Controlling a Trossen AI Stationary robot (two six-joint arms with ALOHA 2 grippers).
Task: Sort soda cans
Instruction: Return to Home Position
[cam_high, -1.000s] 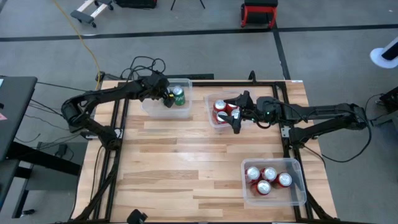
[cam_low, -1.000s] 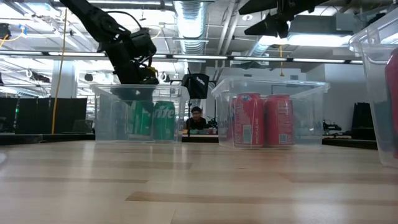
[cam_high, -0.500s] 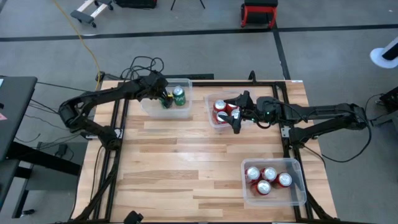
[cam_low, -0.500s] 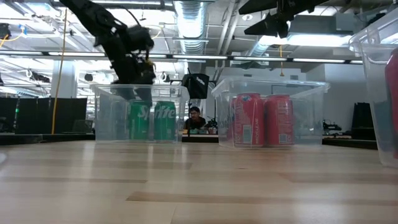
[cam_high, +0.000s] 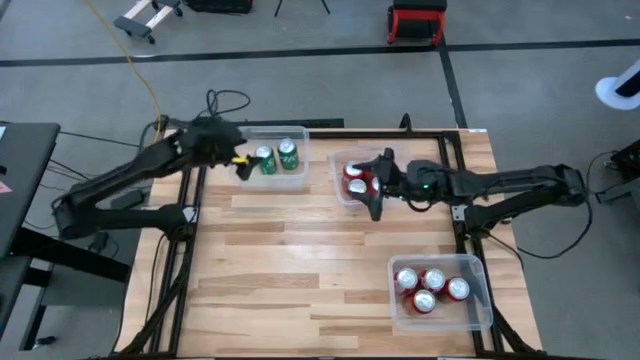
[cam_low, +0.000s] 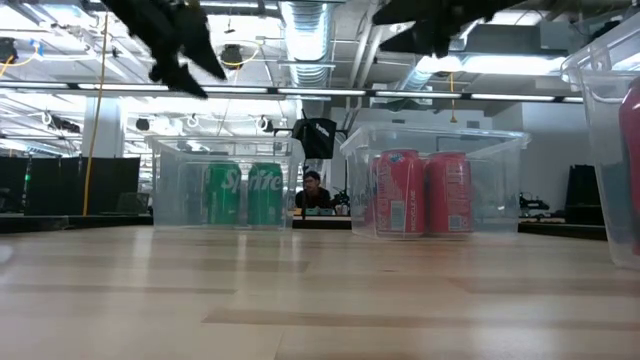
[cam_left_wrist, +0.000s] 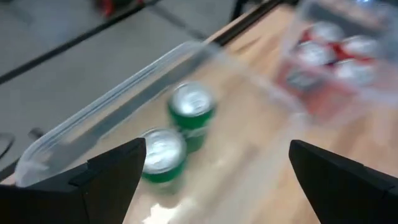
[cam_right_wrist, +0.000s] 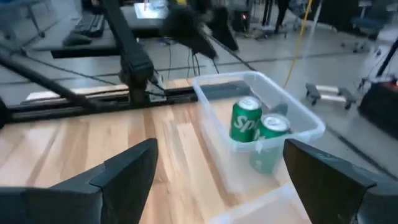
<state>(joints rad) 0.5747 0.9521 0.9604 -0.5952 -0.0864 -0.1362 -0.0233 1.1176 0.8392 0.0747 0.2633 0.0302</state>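
Two green soda cans (cam_high: 266, 160) (cam_high: 288, 153) stand upright side by side in a clear bin (cam_high: 262, 133) at the far left of the table. My left gripper (cam_high: 243, 165) hangs open and empty above that bin's left end, high over the cans in the low view (cam_low: 180, 55). Red soda cans (cam_high: 353, 178) stand in a second clear bin (cam_high: 335, 190) at the far middle. My right gripper (cam_high: 375, 184) is open above this bin with nothing between its fingers. The left wrist view looks down on both green cans (cam_left_wrist: 163, 155) (cam_left_wrist: 193, 109).
A third clear bin (cam_high: 482, 300) at the near right holds several red cans (cam_high: 430, 285). The wooden tabletop (cam_high: 300, 260) between the bins is bare. A black frame (cam_high: 190, 200) runs along the table's left and right edges. A person sits far behind the table (cam_low: 316, 188).
My left gripper has risen out of the far left bin and drawn back toward the table's left edge, tipping more level. The green can it stood over a second ago stays upright in the bin beside the other green can.
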